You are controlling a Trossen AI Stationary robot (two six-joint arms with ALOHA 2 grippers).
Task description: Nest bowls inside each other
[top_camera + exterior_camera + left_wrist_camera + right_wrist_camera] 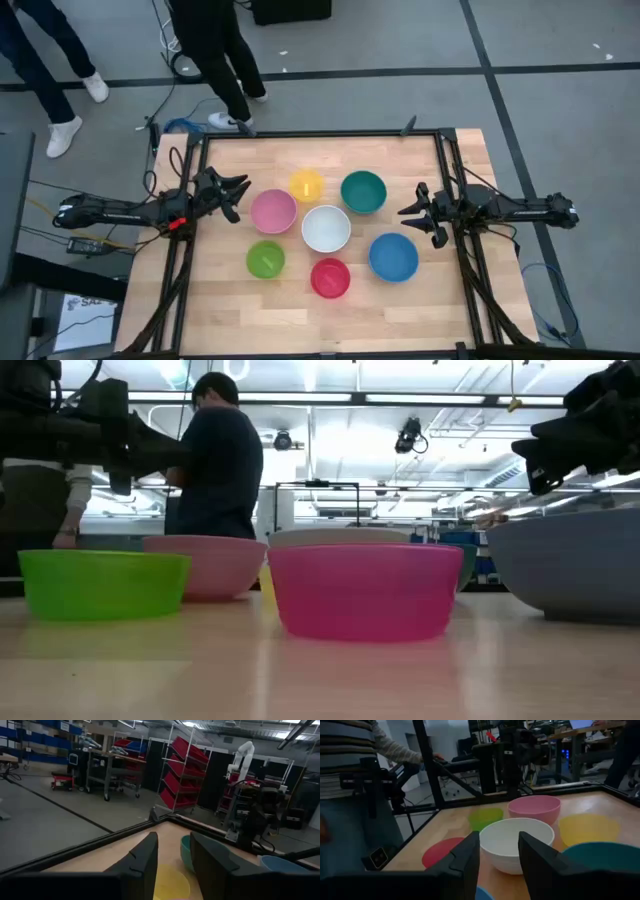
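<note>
Seven bowls stand apart on their bases on the wooden table: pink (272,211), yellow (306,185), teal (363,192), white (326,228), lime green (266,259), red (330,277) and blue (393,257). My left gripper (234,192) hovers open at the table's left side, just left of the pink bowl, pointing toward the yellow bowl (170,882) and the teal bowl (186,852). My right gripper (408,211) hovers open at the right side, between the teal and blue bowls, facing the white bowl (516,840). Nothing is between either pair of fingers.
A black metal frame (320,134) runs along the table's edges. Two people stand on the floor beyond the far edge (215,50), and one shows behind the bowls in the low view (215,460). Bare wood lies along the near edge (320,320).
</note>
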